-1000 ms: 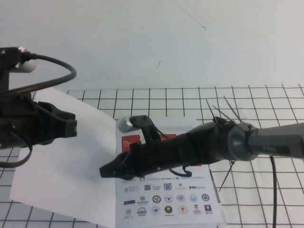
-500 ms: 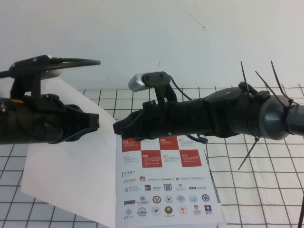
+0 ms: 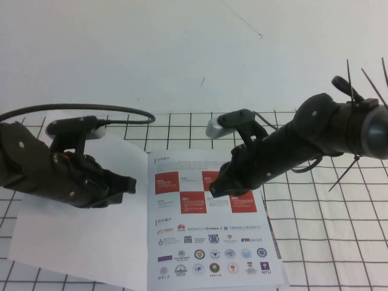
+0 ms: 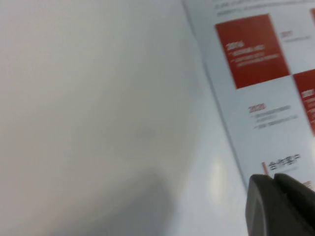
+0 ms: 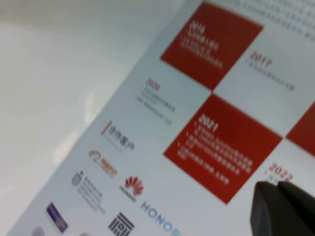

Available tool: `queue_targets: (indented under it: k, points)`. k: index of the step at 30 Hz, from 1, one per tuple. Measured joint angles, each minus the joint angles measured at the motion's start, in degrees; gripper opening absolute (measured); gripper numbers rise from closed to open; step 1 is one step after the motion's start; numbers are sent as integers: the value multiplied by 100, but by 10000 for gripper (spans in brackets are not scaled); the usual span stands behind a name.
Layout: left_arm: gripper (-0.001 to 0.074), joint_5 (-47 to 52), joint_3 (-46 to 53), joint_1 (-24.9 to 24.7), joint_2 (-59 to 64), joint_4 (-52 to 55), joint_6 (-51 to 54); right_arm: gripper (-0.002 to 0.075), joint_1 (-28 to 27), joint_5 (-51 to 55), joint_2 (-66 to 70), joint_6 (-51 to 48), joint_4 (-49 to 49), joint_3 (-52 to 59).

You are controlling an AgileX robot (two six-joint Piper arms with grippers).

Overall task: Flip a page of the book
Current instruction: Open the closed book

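A: High view first. The booklet [image 3: 206, 224] lies open on the gridded surface [image 3: 327, 230]. The cover leaf [image 3: 79, 230] is still partly raised, plain white side up, under and just beside the left pincer [image 3: 128, 184]. The inner page with red squares and logo rows [image 3: 209, 233] sits below the right pincer [image 3: 213, 189].

B: And the pincers themselves?

A: The right pincer hangs above the red squares, tips pressed together and holding nothing. In the right wrist view its dark tips [image 5: 283, 209] show as one closed block over the print. The left pincer hovers over the white leaf near the spine; its tips [image 4: 278, 204] look closed in the left wrist view, and nothing is between them.

B: So which step is this?

A: By my reading the turn is nearly done: the leaf is over to the left pincer's side but not yet flat, and neither pincer touches paper. What's left is to press the leaf down flat with the left pincer. If another page were wanted, a tip would have to catch the free edge on the far side from the spine.

B: Materials?

A: Thin, glossy stock; the wrist views show soft glare patches on it. Flat rectangular sheets, a crisp fold at the spine. The surface is white with a black line grid.
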Motion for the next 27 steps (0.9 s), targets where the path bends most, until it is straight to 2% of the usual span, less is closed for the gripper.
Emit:
queue_targets:
  k: [7, 19, 27]
  points:
    - [-2, 0, 0, 0, 613, 887, -665, -1, 0, 415, 368, 303, -460, 0]
    - [-2, -409, -10, 0, 1389, 938, -754, -1, 0, 360, 517, 542, -454, -12]
    - [-2, -397, -57, 0, 1434, 938, -836, -1, 0, 284, 363, 572, -600, -1]
